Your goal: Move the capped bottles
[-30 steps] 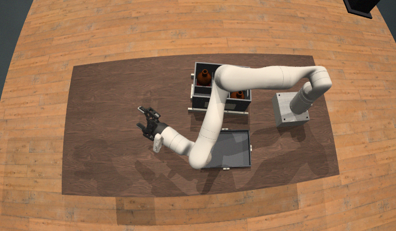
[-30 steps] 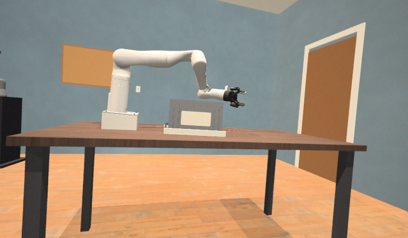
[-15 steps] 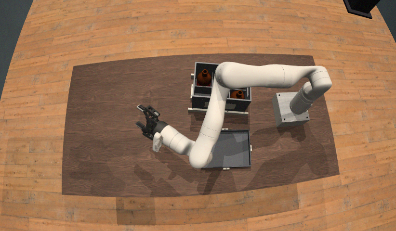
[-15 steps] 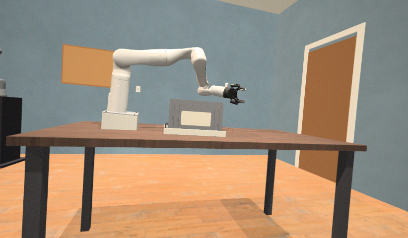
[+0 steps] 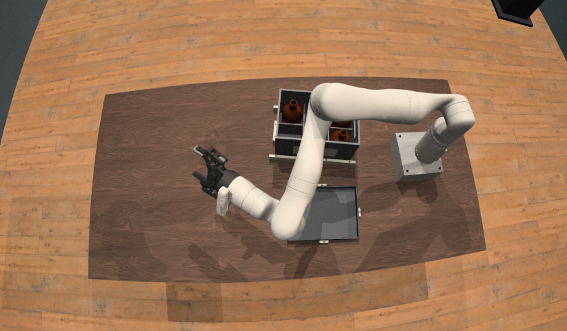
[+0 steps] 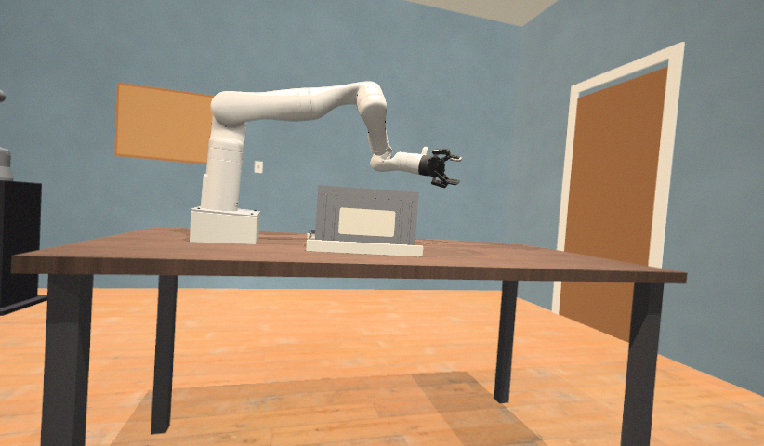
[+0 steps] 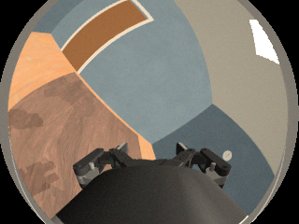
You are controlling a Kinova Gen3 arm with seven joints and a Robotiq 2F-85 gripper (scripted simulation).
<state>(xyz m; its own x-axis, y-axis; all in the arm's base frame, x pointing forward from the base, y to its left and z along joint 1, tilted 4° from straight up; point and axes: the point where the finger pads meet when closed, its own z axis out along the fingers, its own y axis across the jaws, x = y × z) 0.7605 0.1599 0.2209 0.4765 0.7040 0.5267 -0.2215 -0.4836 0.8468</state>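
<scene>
Gripper point(image 5: 203, 165) w/ fingers spread wide, holding nothing, high over table; crate point(image 5: 316, 144) w/ bottles point(image 5: 292, 109) lies well behind fingers, tray point(image 5: 335, 213) too. We'd swing back, tip fingers down, pick capped bottle

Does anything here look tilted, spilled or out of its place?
Nothing stands out. The brown bottles stand upright in the dark compartmented crate, the flat grey tray lies square beside it, and the black open gripper holds nothing.

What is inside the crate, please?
In the top view, the crate holds a brown bottle at its far-left compartment and two more beside the arm, which covers the middle compartments. Caps cannot be judged.
</scene>
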